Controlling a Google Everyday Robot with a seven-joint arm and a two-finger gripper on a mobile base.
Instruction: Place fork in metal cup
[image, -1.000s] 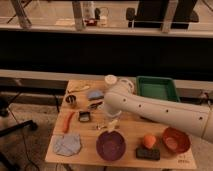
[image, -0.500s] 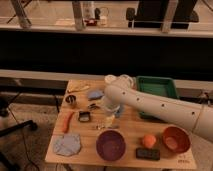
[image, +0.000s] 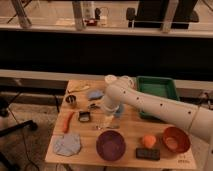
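The fork (image: 103, 127) is a thin silvery utensil lying flat on the wooden table (image: 127, 131), just behind the purple bowl (image: 110, 145). My gripper (image: 108, 120) hangs at the end of the white arm (image: 150, 105), pointing down right above the fork's right end. Whether it touches the fork cannot be told. The metal cup (image: 71, 100) stands upright near the table's left rear, well left of the gripper.
A white jar (image: 110, 79) and a green tray (image: 156, 90) stand at the back. A light blue cup (image: 119, 111) is beside the arm. A black-handled utensil (image: 84, 116), an orange carrot-like item (image: 68, 121), a grey-blue cloth (image: 67, 145), an orange fruit (image: 148, 140), a black block (image: 148, 153) and an orange bowl (image: 176, 140) lie around.
The arm has swung a little to the left, and the gripper has shifted slightly left over the fork. The objects on the table have not moved.
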